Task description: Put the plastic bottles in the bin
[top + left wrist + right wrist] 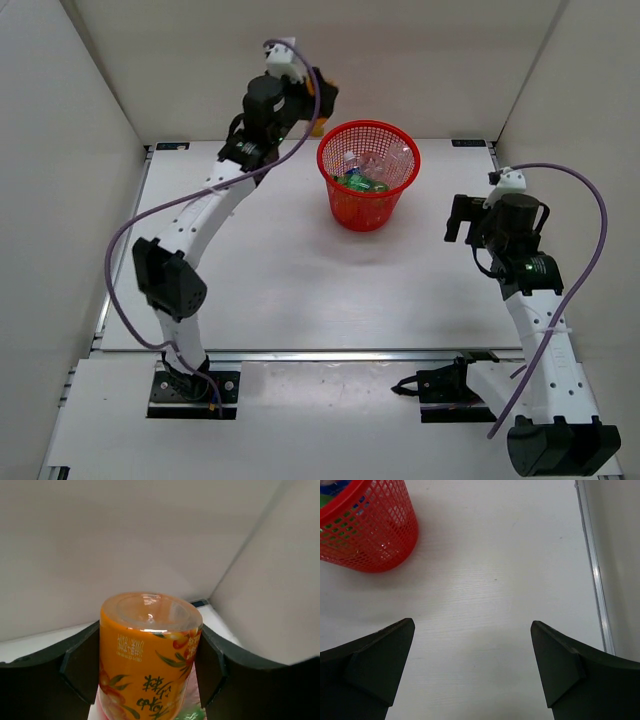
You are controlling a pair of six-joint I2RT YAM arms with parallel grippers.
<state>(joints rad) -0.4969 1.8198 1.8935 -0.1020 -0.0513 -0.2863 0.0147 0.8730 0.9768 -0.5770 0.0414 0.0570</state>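
Note:
My left gripper (320, 108) is shut on an orange-filled bottle (317, 127) and holds it in the air just left of the far rim of the red mesh bin (385, 215). In the left wrist view the bottle (147, 655) fills the gap between the two black fingers (80, 665), its base towards the camera. The bin holds several bottles (362, 176), among them a green one and clear ones. My right gripper (461, 218) is open and empty, high over the table to the right of the bin (367, 535); it also shows in the right wrist view (472, 665).
White walls close in the table on the left, back and right. A metal rail (595, 575) runs along the table's right edge next to my right gripper. The white table top (270, 270) lies in front of the bin.

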